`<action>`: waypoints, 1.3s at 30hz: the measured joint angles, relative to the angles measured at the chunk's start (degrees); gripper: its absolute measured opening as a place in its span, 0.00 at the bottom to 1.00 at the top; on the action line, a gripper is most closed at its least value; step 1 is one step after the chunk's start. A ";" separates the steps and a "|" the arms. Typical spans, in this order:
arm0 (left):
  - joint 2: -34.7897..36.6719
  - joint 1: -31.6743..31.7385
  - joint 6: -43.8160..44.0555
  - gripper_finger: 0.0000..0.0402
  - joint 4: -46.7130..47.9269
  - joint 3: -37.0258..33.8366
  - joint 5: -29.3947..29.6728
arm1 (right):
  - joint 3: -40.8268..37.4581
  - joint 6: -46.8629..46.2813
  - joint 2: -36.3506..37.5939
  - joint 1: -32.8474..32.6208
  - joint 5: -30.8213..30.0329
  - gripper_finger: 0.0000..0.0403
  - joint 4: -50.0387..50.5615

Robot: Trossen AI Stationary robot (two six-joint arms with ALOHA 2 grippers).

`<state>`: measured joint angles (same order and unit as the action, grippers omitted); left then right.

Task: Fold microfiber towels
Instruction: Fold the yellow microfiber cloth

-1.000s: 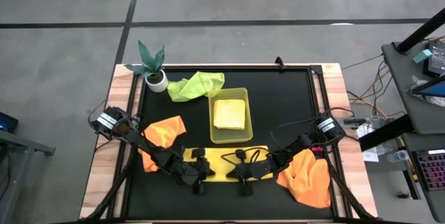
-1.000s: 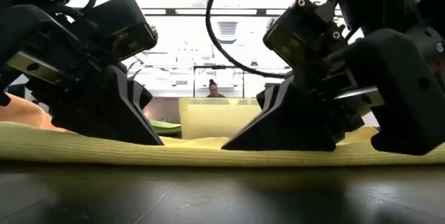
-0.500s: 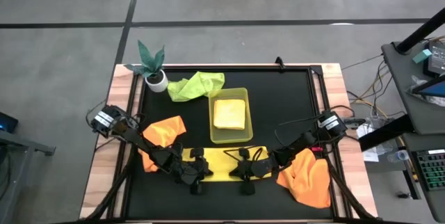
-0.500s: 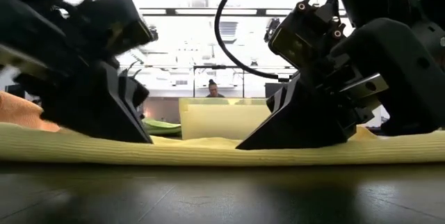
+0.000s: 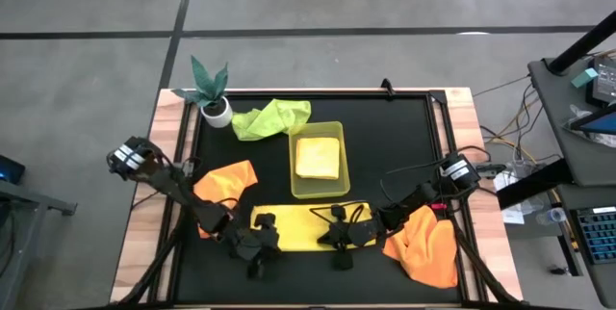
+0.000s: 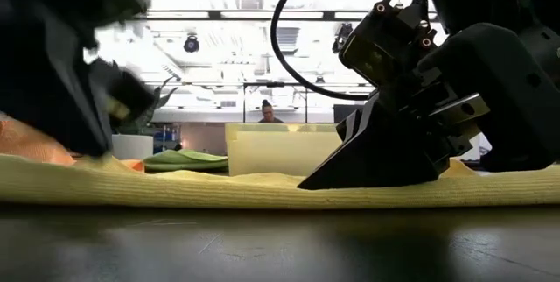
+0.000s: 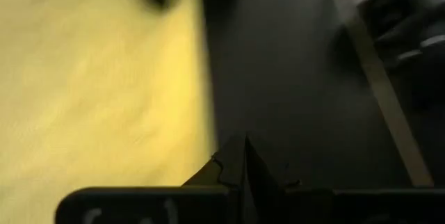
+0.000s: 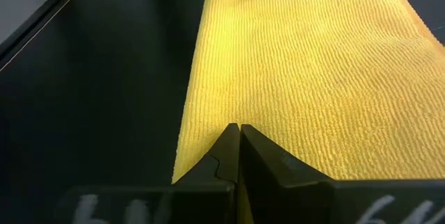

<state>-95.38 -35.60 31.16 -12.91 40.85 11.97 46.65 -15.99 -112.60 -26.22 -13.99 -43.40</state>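
Both grippers are working on the yellow towel, which is lying flat on the black table mat just in front of the tray. The left gripper is now sitting at the towel's left end, having slid outward from a position nearer the middle a second ago; its fingers are clenched together with no cloth visibly pinched between them. The right gripper is staying near the towel's middle, fingers likewise closed, tips pressing on the cloth a little in from the towel's front edge (the right wrist view shows them meeting just inside the hem). Judgement: the outward sweep looks like smoothing, so the towel is being flattened ahead of a fold.

Other towels relative to the tray: a folded yellow one inside it, a green one behind its left corner, orange ones to its left and front right.

White markings are showing on the grippers in both wrist views
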 joint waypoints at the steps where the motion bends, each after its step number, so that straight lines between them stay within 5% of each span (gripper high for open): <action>1: -0.65 -0.03 1.18 0.00 0.44 -0.30 0.19 | 0.00 0.00 0.00 0.00 -0.05 0.02 0.00; 13: -1.81 -0.56 7.53 0.00 -0.46 -4.53 -0.78 | -0.13 -1.23 0.93 -0.02 0.78 0.02 2.23; 28: 5.81 -0.87 7.53 0.00 -3.03 -4.31 -2.63 | -0.23 -0.81 17.89 -1.18 0.92 0.02 26.83; 39: 9.04 -2.03 14.91 0.00 11.34 -4.75 -4.32 | -1.33 -7.25 18.74 -4.14 3.65 0.02 34.11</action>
<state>-86.33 -37.63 46.08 -1.57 36.10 7.65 45.32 -23.24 -93.86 -30.35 -10.34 -9.29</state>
